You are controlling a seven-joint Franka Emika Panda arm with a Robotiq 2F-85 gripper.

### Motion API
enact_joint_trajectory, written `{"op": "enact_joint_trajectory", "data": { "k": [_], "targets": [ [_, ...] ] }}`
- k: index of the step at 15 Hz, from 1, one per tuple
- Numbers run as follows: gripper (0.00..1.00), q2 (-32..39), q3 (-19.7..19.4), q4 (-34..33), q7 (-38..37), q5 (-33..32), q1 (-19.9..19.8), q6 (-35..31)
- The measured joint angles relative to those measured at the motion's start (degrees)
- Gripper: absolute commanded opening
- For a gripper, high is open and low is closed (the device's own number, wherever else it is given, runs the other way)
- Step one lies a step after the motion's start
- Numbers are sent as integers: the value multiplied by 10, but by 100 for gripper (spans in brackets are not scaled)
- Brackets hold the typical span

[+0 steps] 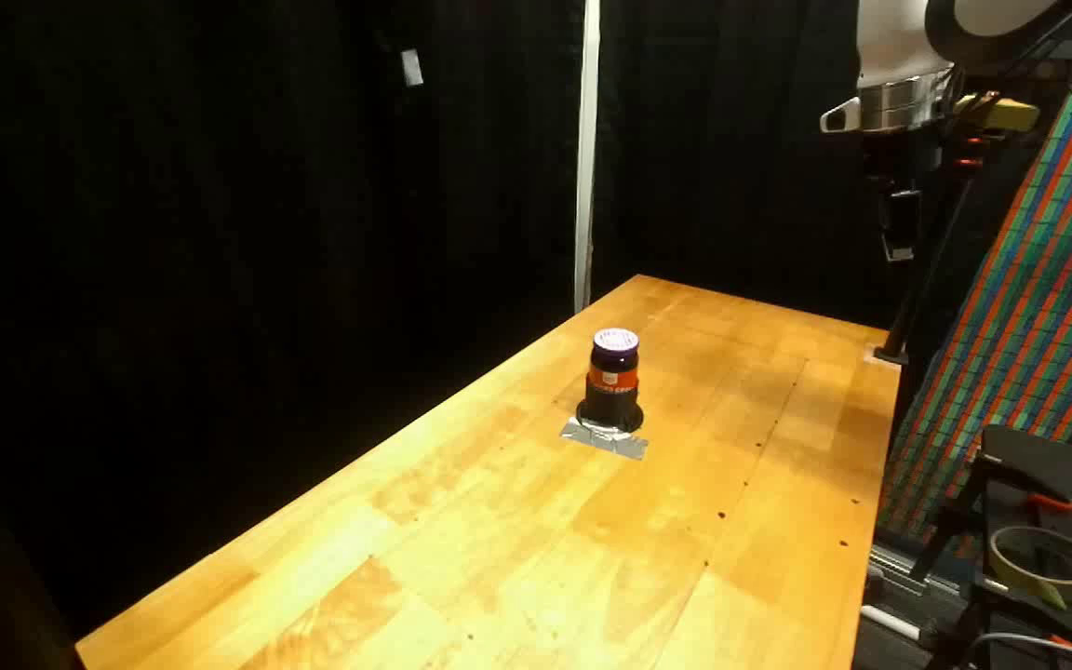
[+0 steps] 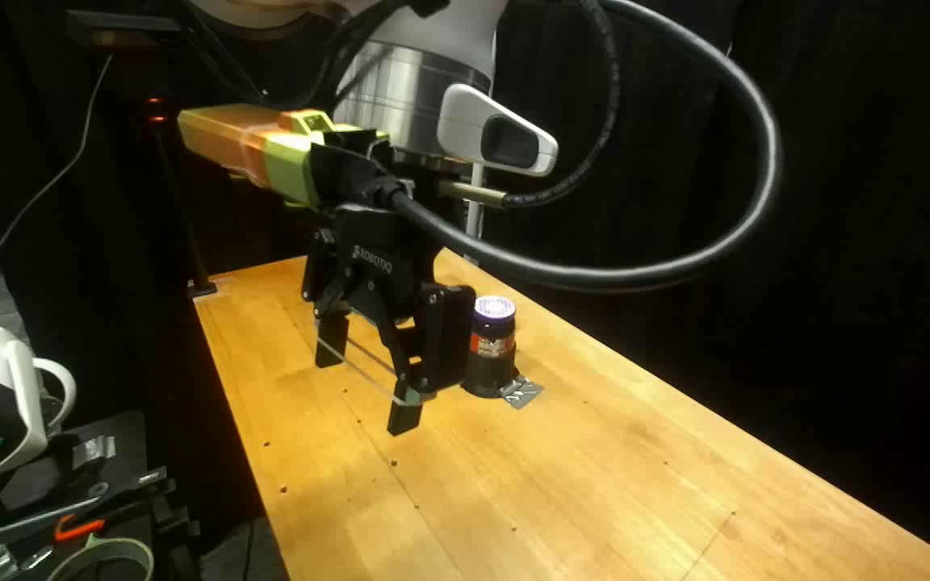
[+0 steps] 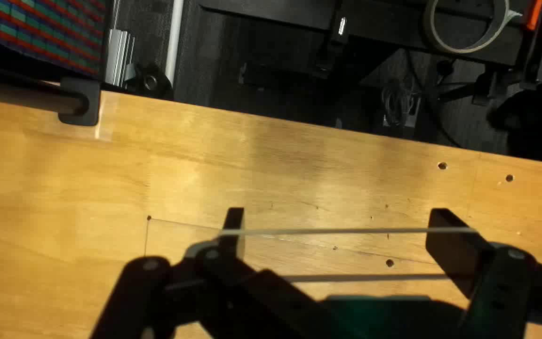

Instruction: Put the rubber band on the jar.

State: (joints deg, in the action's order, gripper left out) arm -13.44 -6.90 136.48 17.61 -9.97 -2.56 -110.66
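Observation:
The jar (image 1: 612, 380) is a small dark cylinder with a whitish-purple lid and a reddish-orange label. It stands upright on the wooden table (image 1: 499, 521) in a dark base, and also shows in an exterior view (image 2: 493, 342). The rubber band (image 3: 337, 231) is a pale loop stretched around both fingers, its two strands running across the gap; it also shows in an exterior view (image 2: 362, 369). My gripper (image 3: 337, 221) is open, with nothing between its fingers but the band's strands. The gripper (image 2: 368, 379) is above the table, apart from the jar. The jar is out of the wrist view.
Silver tape (image 1: 606, 439) lies at the foot of the jar's base. A dark post (image 3: 79, 101) is fixed at a table corner. A black side table (image 1: 1057, 465) with a tape roll (image 1: 1045, 558) stands beyond the table edge. A thick cable (image 2: 675, 274) loops from the wrist.

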Motion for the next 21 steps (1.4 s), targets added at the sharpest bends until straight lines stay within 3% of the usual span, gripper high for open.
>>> {"op": "enact_joint_trajectory", "data": {
  "k": [7, 11, 15, 21],
  "targets": [
    [100, 4, 0, -3, -1, 0, 0, -4],
    [100, 61, 7, -26, -9, 18, 4, -75],
    [100, 179, 36, -113, -30, 73, 16, -155],
    [100, 356, 90, -307, -44, 127, 30, -161]
  ]
}}
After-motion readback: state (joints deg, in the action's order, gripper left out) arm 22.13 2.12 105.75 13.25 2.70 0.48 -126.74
